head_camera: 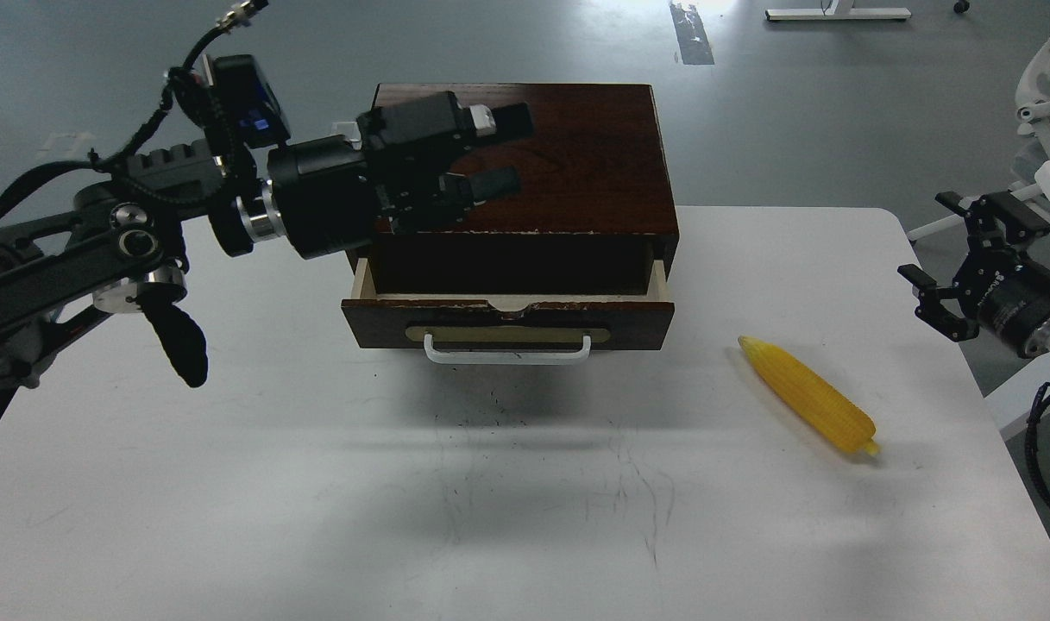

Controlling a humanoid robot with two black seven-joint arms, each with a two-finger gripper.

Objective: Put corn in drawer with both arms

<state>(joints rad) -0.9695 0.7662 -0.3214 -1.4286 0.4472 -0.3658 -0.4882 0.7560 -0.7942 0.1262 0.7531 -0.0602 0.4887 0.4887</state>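
Note:
The yellow corn (807,395) lies on the white table (525,500) at the right, tip pointing up-left. The drawer (507,321) of the dark wooden box (525,147) stands partly pulled out, its white handle (507,352) facing me. My left gripper (506,151) is open and empty, raised above the box's top at its left side, fingers pointing right. My right gripper (943,259) is open and empty at the table's right edge, up and right of the corn.
My left arm (102,250) spans the left side of the table above its surface. A white chair (1046,95) stands off the table's right rear. Grey floor lies behind the table.

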